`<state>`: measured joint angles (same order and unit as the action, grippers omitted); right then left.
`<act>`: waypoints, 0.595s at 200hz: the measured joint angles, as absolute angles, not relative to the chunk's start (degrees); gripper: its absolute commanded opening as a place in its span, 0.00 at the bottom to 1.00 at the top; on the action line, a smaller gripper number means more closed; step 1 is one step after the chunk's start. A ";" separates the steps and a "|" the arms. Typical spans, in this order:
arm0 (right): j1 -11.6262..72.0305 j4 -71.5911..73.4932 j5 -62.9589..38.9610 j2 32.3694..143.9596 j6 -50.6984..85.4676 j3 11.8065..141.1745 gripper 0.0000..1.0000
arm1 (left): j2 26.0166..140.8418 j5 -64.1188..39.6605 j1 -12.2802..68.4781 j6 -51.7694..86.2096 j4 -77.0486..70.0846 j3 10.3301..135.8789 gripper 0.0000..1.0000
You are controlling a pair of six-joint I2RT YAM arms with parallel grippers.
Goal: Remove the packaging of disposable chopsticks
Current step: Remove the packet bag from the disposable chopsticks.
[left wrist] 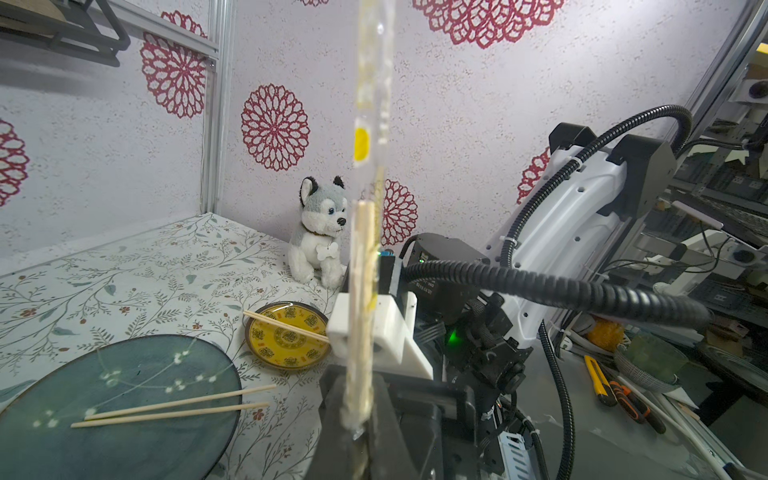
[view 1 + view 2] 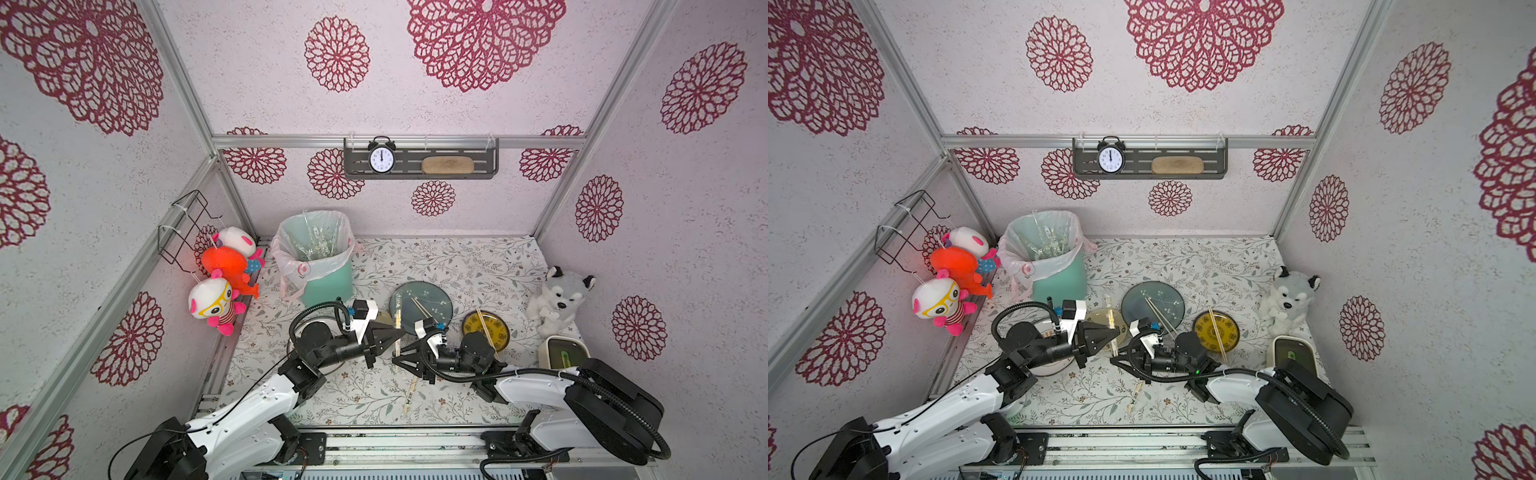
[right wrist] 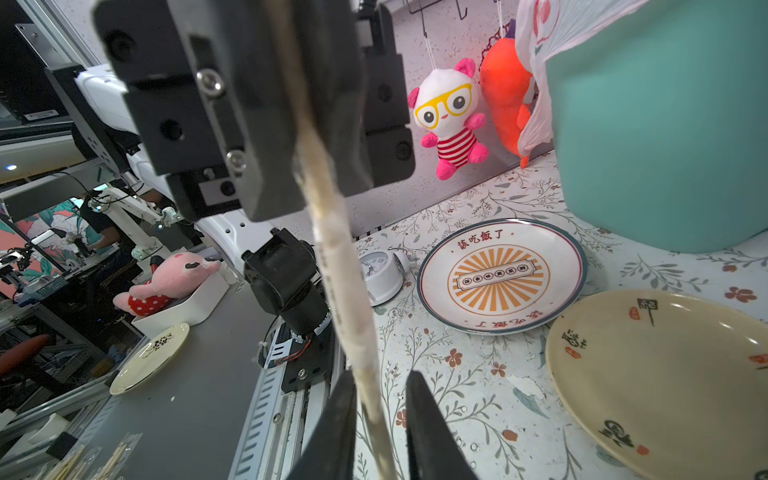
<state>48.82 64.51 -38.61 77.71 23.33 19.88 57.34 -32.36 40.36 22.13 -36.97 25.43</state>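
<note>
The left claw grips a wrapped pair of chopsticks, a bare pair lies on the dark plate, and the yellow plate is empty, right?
Not empty: the yellow plate also bears a bare pair, plain in the left wrist view. The rest holds: left gripper on the wrapped pair, another pair on the dark plate.

Your desk (image 2: 478,266), back to front.
Bin (image 2: 328,286) back left; right of it, the large plate (image 2: 438,297) carries a bare pair (image 2: 420,309); further right, the small plate (image 2: 473,332) carries another bare pair (image 2: 487,332). Plush dog (image 2: 561,299) far right. A raised wrapped pair (image 2: 399,311) hangs centre, seemingly off the desk; a loose wrapped pair (image 2: 409,395) lies near your front edge.
</note>
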 measured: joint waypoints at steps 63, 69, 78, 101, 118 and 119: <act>49.12 65.39 -39.03 77.45 22.90 19.49 0.00 | 56.64 -31.18 40.36 22.48 -35.64 25.36 0.00; 49.17 65.52 -39.03 77.43 22.68 19.33 0.00 | 56.51 -30.94 40.38 22.48 -35.48 25.32 0.00; 49.19 65.69 -39.00 77.43 22.55 19.09 0.00 | 56.40 -30.79 40.40 22.48 -35.09 25.32 0.03; 49.25 66.11 -39.05 77.43 22.57 18.81 0.00 | 55.88 -30.22 40.40 22.17 -34.30 25.32 0.22; 49.28 66.00 -38.74 77.56 22.76 18.31 0.00 | 55.02 -29.71 40.14 21.67 -34.20 25.43 0.22; 49.28 66.00 -38.74 77.56 22.76 18.26 0.00 | 54.98 -29.69 40.14 21.65 -34.20 25.45 0.22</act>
